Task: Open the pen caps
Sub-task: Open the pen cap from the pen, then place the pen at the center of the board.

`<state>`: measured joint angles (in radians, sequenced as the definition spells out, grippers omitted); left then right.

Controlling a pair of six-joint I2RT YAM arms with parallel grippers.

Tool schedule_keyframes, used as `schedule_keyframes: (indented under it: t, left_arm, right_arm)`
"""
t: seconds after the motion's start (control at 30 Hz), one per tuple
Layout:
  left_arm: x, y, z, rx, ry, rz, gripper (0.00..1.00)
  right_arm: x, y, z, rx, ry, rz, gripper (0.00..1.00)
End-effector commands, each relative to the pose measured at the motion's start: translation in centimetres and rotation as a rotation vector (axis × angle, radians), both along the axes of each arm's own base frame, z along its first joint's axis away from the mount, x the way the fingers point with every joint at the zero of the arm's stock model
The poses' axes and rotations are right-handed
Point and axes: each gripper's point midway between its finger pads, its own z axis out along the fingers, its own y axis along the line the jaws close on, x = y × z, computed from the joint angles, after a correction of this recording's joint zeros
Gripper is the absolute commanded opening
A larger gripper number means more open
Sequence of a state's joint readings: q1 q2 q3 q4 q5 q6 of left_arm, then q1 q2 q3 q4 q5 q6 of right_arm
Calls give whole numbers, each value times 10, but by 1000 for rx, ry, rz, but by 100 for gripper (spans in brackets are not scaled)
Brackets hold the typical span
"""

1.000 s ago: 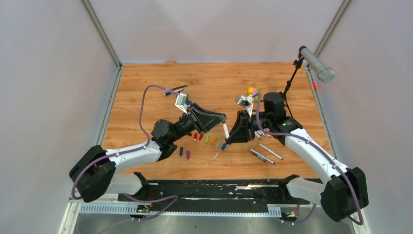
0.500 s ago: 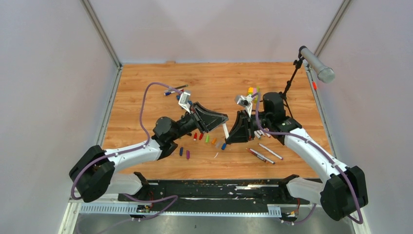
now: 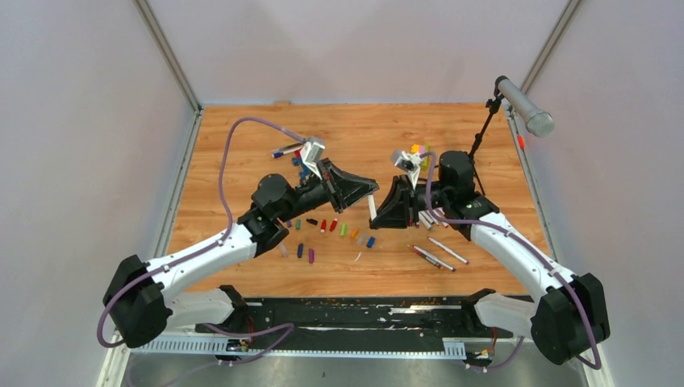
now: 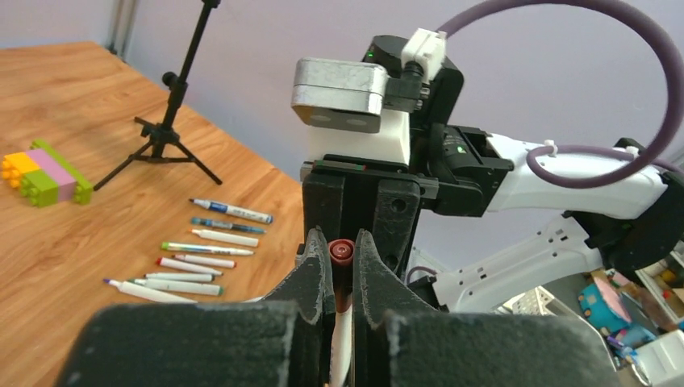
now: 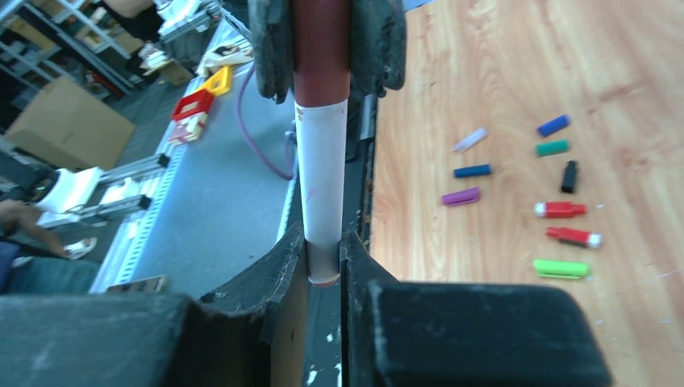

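My two grippers meet over the middle of the table and hold one white-barrelled pen (image 3: pixel 372 207) between them. My left gripper (image 3: pixel 369 189) is shut on its dark red cap (image 4: pixel 341 253). My right gripper (image 3: pixel 384 211) is shut on the lower end of the white barrel (image 5: pixel 321 161). In the right wrist view the cap (image 5: pixel 321 48) sits on the barrel between the left gripper's fingers (image 5: pixel 379 40). Several loose caps (image 3: pixel 342 230) in mixed colours lie on the wood below; they also show in the right wrist view (image 5: pixel 560 210). Several uncapped pens (image 4: pixel 198 262) lie in a row.
A black microphone stand (image 3: pixel 482 133) rises at the back right. A yellow-green-pink block stack (image 3: pixel 419 150) lies behind my right wrist. More pens (image 3: pixel 438 252) lie to the front right, and others (image 3: pixel 287 150) at the back left.
My left arm has swung its wrist up and towards the back, uncovering more loose caps beneath it. The pen and both grippers have shifted slightly away from the front edge.
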<state>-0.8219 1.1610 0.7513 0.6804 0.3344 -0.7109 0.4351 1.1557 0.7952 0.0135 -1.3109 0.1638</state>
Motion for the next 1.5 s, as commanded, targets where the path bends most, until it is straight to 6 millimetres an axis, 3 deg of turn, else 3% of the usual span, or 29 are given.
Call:
schedule_keyframes:
  t: [0.0,0.1,0.2,0.33,0.47,0.63,0.8,0.93,1.07,1.23,1.47]
  left_arm:
    - [49,67,127,-238,-246,328,0]
    - [56,84,155,-330,-259,364,0]
    - [56,96,168,-394,-263,377,0]
    - [54,105,168,-420,-248,386,0]
    - [54,110,148,-361,-206,401,0]
    - [54,115,85,-176,-61,432,0]
    - [38,123,-11,-5,146,430,0]
    - [16,124,-84,29,311,373,0]
    - [2,126,-137,89,460,347,0]
    - [-8,125,-168,186,529,325,0]
    - [-11,124,-180,208,537,314,0]
  right_arm:
    - [-26,3,-16,-14,59,81,0]
    - [-28,4,-19,-16,50,87,0]
    - [-29,5,-21,-19,34,85,0]
    - [-31,3,-25,-26,21,81,0]
    - [-24,-2,-35,-69,-123,46,0]
    - [-6,-25,-48,-194,-340,-54,0]
    - [17,-62,-67,-359,-483,-176,0]
    - [31,-99,-96,-551,-494,-265,0]
    - [41,-136,-130,-758,-416,-318,0]
    - [50,-192,-165,-983,-279,-351,0]
    - [50,-255,-192,-1160,-214,-394,0]
